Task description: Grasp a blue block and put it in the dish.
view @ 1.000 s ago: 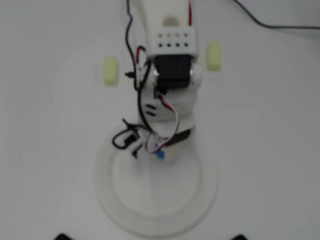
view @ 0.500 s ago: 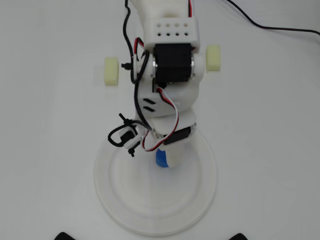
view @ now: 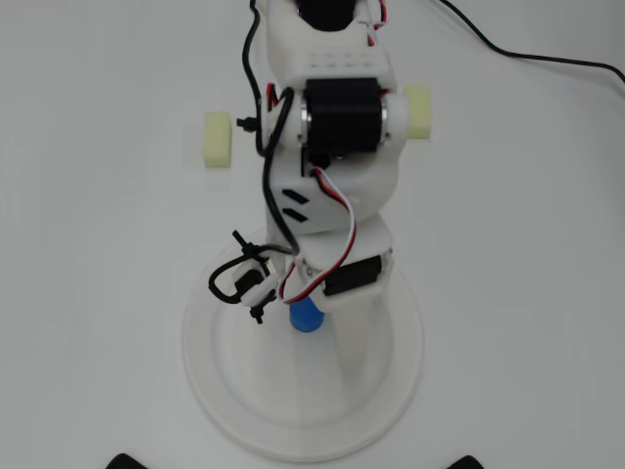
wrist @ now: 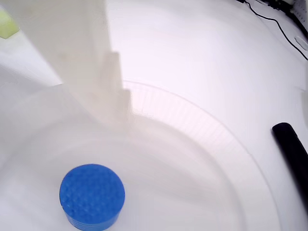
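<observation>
The blue block [view: 306, 315] is a short blue cylinder that stands on the floor of the white dish [view: 203, 376], near the dish's middle. In the wrist view the block [wrist: 91, 195] sits at the lower left, free on the dish [wrist: 207, 132], its textured top up. My gripper [view: 308, 381] hangs over the dish, jaws part open, with the block below them and touching neither jaw. One white finger [wrist: 82, 53] shows at the wrist view's upper left, apart from the block.
Two pale yellow blocks [view: 218, 139] [view: 418, 109] lie beyond the dish on either side of the arm; one shows in the wrist view's corner [wrist: 6, 24]. A black cable [view: 547, 54] runs at the top right. Black feet [view: 132, 461] [view: 467, 461] sit at the bottom edge; a black bar [wrist: 293, 154] is right of the dish.
</observation>
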